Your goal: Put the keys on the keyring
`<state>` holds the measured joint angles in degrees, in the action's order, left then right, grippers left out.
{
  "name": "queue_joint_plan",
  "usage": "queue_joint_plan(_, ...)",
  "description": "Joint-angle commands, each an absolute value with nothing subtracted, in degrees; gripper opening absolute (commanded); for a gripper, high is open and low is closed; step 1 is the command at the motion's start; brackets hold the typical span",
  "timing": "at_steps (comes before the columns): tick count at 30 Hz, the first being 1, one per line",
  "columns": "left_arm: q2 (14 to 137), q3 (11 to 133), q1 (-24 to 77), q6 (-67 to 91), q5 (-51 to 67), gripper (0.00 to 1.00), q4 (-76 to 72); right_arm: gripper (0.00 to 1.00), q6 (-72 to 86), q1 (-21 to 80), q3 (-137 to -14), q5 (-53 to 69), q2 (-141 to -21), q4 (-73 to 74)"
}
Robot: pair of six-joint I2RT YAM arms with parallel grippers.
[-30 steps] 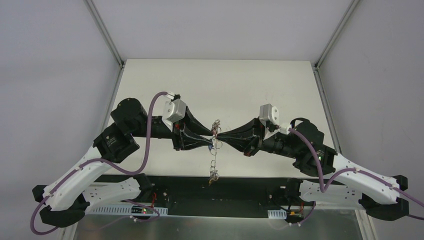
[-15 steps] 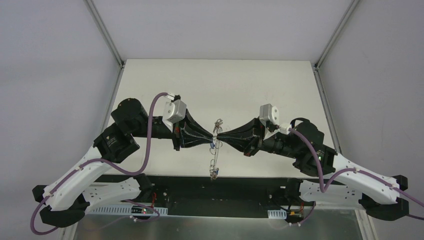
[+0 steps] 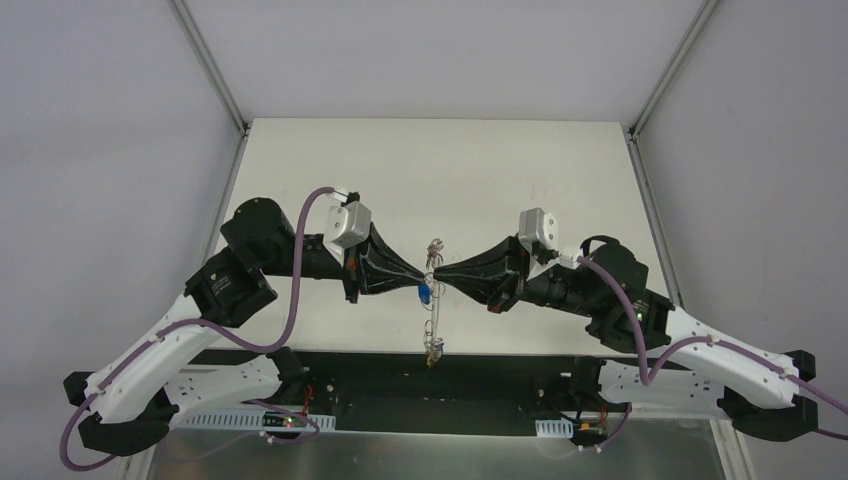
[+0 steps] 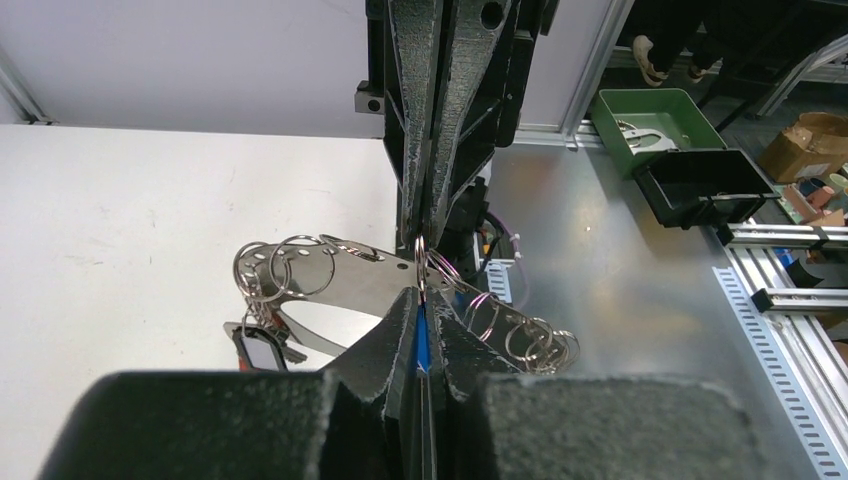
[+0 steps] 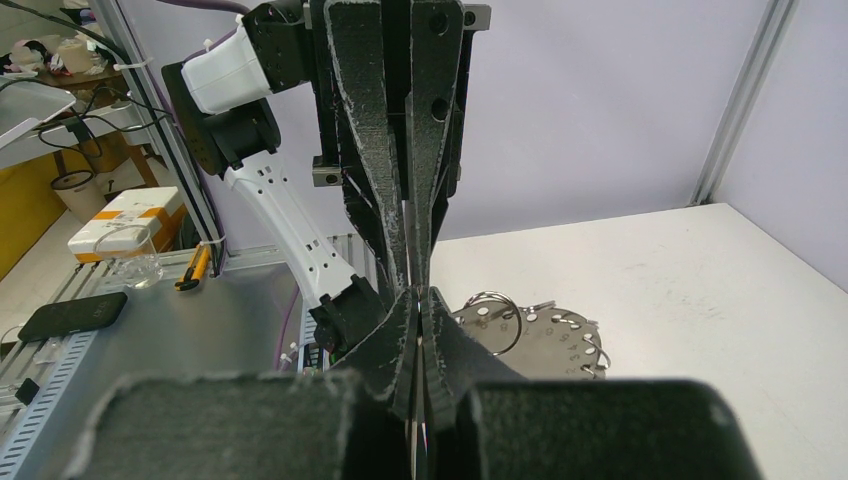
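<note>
The left gripper (image 4: 421, 305) is pinching a blue-headed key (image 3: 425, 293) with its jaws almost together. The right gripper (image 5: 415, 305), closed, is clamping a small ring of the keyring (image 4: 350, 278). Both are meeting tip to tip above the middle of the worktop (image 3: 520, 180). The keyring is hanging clear of the worktop, its loose end trailing toward the worktop's near edge. The step appears to be threading: the key's hole should be lining up with the ring's split while the right grip is holding firm. The keyring is showing thin, shiny, perforated metal; the key head is looking like smooth plastic.
</note>
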<state>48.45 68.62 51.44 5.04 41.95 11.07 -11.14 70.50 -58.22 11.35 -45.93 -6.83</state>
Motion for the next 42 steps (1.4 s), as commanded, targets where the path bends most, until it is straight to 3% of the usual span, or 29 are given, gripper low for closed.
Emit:
queue_joint_plan(1,48.47,68.93,51.78,4.26,43.62,0.01,10.45,0.0,-10.34,70.84,-60.29,12.13,-45.57,-13.1)
queue_joint_plan(18,50.97,70.05,51.86,4.55,46.26,0.0,9.5,0.0,-11.98,70.85,-50.09,10.77,-44.66,-33.6)
queue_joint_plan(24,49.88,69.68,51.92,4.27,45.43,0.01,9.38,0.0,-13.04,70.84,-49.71,10.47,-45.23,-33.27)
queue_joint_plan(29,49.25,69.05,51.82,3.86,43.72,0.23,9.41,0.0,-12.87,70.84,-49.31,10.54,-44.69,-32.17)
queue_joint_plan(32,49.14,69.01,51.84,3.66,43.3,0.31,9.41,0.0,-12.32,70.8,-48.9,10.49,-44.21,-31.74)
queue_joint_plan(42,46.45,66.89,51.87,2.75,37.74,0.38,10.79,0.0,-11.53,70.82,-47.38,9.54,-41.82,-30.82)
